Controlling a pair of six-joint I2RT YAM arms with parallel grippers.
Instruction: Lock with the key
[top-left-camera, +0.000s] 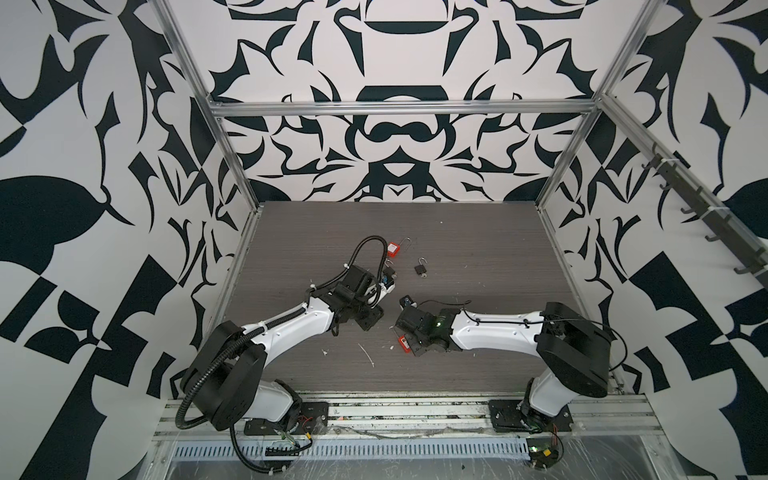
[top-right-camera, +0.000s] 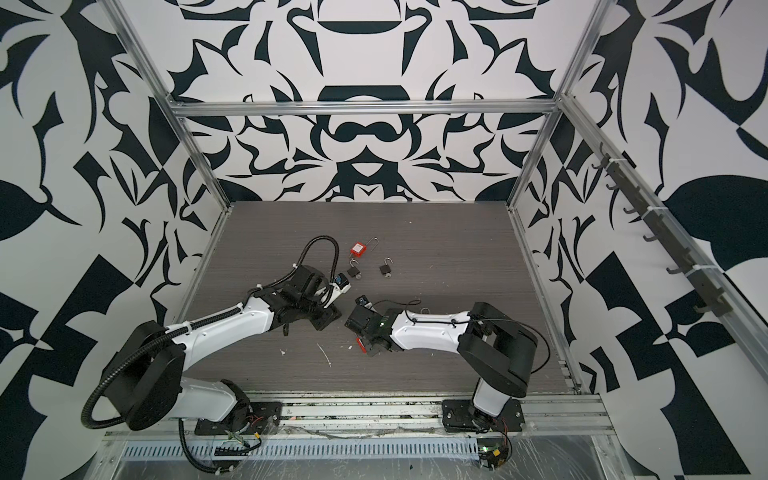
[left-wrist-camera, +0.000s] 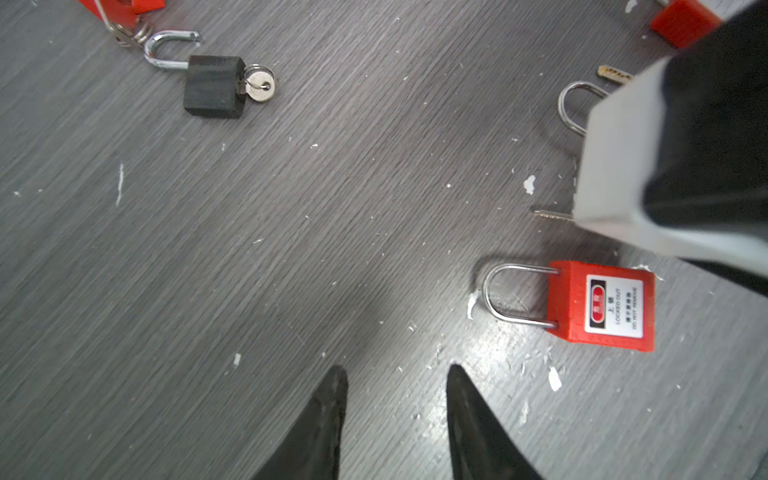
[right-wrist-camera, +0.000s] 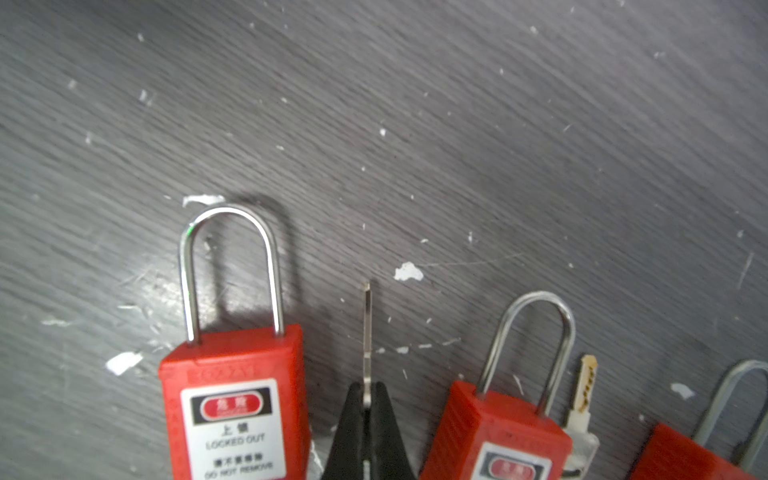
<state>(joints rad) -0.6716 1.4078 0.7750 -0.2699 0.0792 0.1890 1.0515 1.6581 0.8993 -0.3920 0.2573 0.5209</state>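
Observation:
My right gripper (right-wrist-camera: 367, 395) is shut on a thin silver key (right-wrist-camera: 367, 332) whose blade points forward just above the table. A red padlock (right-wrist-camera: 232, 407) with a white "LOCKED OUT" label lies right beside it, both shackle legs in its body. On the key's other side lies a second red padlock (right-wrist-camera: 498, 436). In the left wrist view the labelled red padlock (left-wrist-camera: 600, 305) lies near my right gripper's body (left-wrist-camera: 665, 166). My left gripper (left-wrist-camera: 395, 374) stands open and empty above bare table, a short way from that padlock.
A black padlock (left-wrist-camera: 214, 85) with an open shackle and a key in it lies further off, also seen in a top view (top-left-camera: 420, 270). Another red padlock (top-left-camera: 393, 248) lies behind it. A loose key with a clear head (right-wrist-camera: 584, 395) and a third red padlock (right-wrist-camera: 685, 453) lie nearby.

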